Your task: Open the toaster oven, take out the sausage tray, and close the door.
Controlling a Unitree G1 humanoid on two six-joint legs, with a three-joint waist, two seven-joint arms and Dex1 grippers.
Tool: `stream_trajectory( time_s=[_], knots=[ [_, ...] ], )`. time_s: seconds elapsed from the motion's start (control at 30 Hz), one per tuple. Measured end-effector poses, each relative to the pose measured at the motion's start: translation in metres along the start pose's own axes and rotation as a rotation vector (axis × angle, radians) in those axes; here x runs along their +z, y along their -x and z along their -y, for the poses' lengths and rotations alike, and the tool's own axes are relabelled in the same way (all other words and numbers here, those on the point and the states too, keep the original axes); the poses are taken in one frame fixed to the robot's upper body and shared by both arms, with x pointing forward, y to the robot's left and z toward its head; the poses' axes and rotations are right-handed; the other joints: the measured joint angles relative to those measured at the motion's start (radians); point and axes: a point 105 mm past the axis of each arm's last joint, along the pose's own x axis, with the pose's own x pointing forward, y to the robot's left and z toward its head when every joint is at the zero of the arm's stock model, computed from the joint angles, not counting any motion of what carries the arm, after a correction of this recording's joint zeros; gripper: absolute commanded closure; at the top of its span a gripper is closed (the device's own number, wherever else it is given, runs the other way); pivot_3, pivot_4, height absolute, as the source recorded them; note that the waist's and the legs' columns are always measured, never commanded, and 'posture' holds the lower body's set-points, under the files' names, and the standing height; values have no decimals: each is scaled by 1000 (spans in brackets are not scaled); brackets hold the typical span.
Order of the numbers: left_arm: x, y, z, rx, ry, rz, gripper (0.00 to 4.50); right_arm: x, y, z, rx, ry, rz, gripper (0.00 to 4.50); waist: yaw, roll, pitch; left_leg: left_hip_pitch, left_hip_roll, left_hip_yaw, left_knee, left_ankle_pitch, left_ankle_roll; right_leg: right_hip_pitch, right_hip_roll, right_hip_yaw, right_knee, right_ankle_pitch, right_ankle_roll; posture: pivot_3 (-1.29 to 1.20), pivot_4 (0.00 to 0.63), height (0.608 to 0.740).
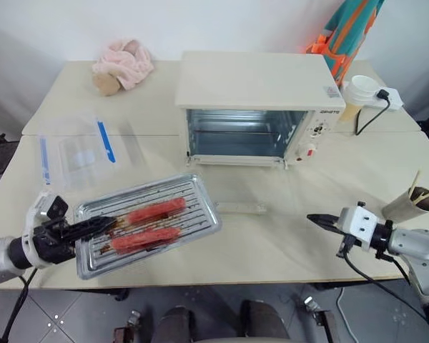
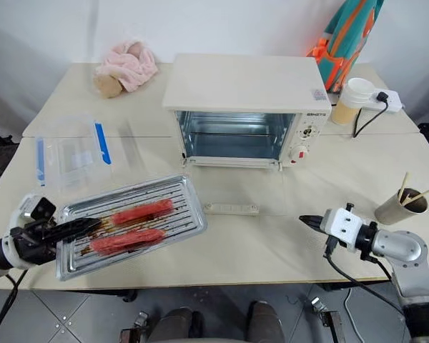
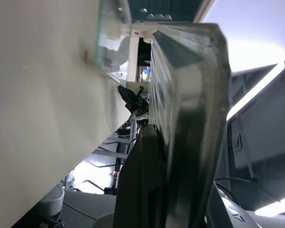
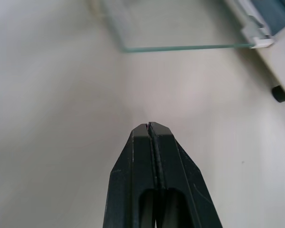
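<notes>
The cream-white toaster oven [image 1: 254, 89] stands at the back middle of the table with its cavity open. Its glass door [image 1: 236, 187] lies flat on the table in front of it, bar handle [image 1: 241, 208] toward me. The silver sausage tray [image 1: 196, 193] is out of the oven at the front left and carries two red sausages [image 1: 156, 211]. My left gripper [image 1: 107, 224] is shut on the tray's near left rim; the left wrist view shows that rim [image 3: 190, 95] edge-on against a finger [image 3: 142, 180]. My right gripper [image 1: 313, 218] hovers shut and empty at the front right, right of the door.
A clear plastic container with blue clips [image 1: 75, 153] sits behind the tray at the left. A pink cloth bundle [image 1: 123, 64] lies at the back left. A paper cup [image 1: 359, 93] and a cable are right of the oven, and a cup with sticks [image 1: 411, 204] is near my right arm.
</notes>
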Motion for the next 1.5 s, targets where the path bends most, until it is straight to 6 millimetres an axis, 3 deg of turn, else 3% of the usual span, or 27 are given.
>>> stream_trajectory(
  time_s=[0.27, 0.4, 0.53, 0.73, 0.9, 1.23, 1.37, 1.5],
  knots=[
    [3, 26, -10, -73, -65, 340, 4500, 10, -15, -1, 11, -29, 72, 4471, 10, 1, 0, -1, 1, -3, 1, -1, 0, 1, -4, -1, -1, 0, 1, 0, 150, 740],
    [17, 36, -23, -79, -100, 641, 4500, 24, -26, -3, -13, -71, 152, 4471, 12, 1, 0, -1, 1, -1, 1, -1, 0, 1, -3, 0, -1, 0, 1, 0, 150, 740],
    [26, 31, -30, -61, -83, 740, 4500, 36, -30, -1, -22, -91, 194, 4471, 20, 0, 0, -1, -3, -1, 2, -1, 0, 1, -2, 0, 0, 1, 1, 0, 150, 740],
    [27, 27, -27, -27, -96, 709, 4500, 58, -25, 7, -51, -65, 267, 4471, 26, 0, -1, -1, -3, -1, 2, -1, 0, 1, -1, 0, -1, 1, 1, 0, 150, 740],
    [26, 31, -30, 7, -77, 664, 4500, 78, -11, 30, -126, -12, 297, 4471, 25, 0, -1, -1, -3, -1, 2, -1, 0, 1, -1, 0, -1, 1, 1, 0, 150, 740],
    [19, 24, -27, 10, -54, 513, 4500, 115, -3, 66, -278, 81, 394, 4471, 23, 0, -1, -1, -3, -1, 2, -1, 0, 1, -1, 0, -1, 1, 1, 0, 150, 740],
    [12, 16, -21, 31, -64, 380, 4500, 111, -4, 64, -260, 65, 379, 4471, 28, 0, -1, -3, -3, -3, 1, -1, 0, 0, -1, -1, -1, 1, 1, 0, 150, 740],
    [-5, -5, -17, 54, -55, 147, 4500, 86, 3, 45, -181, -11, 267, 4471, 29, 1, 0, -4, -4, -3, 0, -2, 2, 0, -1, 1, -2, 1, 1, 0, 150, 740]
  ],
)
